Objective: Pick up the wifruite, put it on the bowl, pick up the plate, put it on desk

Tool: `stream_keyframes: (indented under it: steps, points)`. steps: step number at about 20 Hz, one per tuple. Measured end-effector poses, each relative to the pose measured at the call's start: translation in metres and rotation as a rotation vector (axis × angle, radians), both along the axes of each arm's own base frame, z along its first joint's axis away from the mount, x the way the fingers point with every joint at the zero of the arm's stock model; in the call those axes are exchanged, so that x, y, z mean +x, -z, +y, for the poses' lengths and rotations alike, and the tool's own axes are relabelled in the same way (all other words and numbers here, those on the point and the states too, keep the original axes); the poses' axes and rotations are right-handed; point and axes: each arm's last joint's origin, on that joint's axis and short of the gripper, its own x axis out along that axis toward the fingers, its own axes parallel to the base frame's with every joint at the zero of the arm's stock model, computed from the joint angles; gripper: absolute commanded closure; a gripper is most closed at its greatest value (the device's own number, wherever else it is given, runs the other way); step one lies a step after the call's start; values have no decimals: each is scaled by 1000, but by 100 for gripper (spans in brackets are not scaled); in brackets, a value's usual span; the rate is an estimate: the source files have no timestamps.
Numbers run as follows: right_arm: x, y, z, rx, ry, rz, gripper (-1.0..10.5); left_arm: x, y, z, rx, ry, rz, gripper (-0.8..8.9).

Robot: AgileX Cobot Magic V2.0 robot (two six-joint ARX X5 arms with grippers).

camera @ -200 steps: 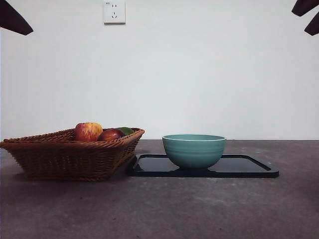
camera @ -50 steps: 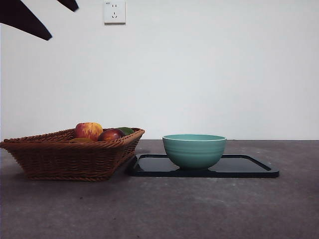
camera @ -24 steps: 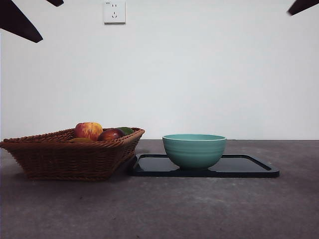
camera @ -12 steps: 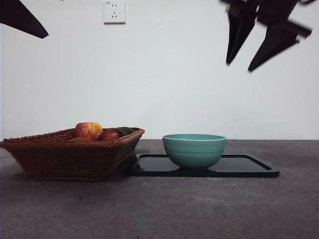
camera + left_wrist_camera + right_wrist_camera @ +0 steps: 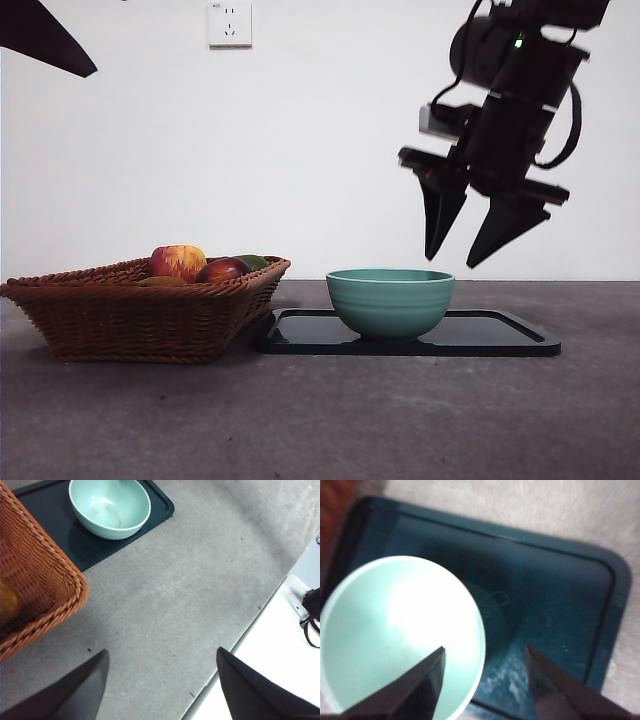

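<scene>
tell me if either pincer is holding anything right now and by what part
Nothing is held. The right pincer hangs open above the bowl, one jaw over the bowl's rim, one over the tray. The left pincer is open above the desk.

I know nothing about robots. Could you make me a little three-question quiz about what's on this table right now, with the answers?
1. True or false: the bowl stands on the dark tray.
2. Which gripper hangs above the bowl's rim with its jaws apart? A) left gripper B) right gripper
3. Fill in: the apple lies in the woven ____.

Key
1. True; both wrist views show it resting on the tray.
2. B; the right wrist view looks straight down past its jaws at the bowl and tray. The left gripper hangs open over the bare desk.
3. basket.
</scene>
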Motion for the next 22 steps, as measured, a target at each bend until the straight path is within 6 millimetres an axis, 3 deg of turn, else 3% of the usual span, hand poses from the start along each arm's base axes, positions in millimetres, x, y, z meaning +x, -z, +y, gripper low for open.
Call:
stream_keyframes:
  steps: [5,12,17,19,22]
  points:
    - [8,15,3,-4,-1,11,703,0,0,0,0,0,0,470]
    - [11,25,5,16,-16,33,935,0,0,0,0,0,0,470]
    - [11,25,6,25,-23,41,935,0,0,0,0,0,0,470]
    - [9,22,5,26,-24,37,935,0,0,0,0,0,1,470]
    - [-2,-12,2,54,-26,-43,935,0,0,0,0,0,1,470]
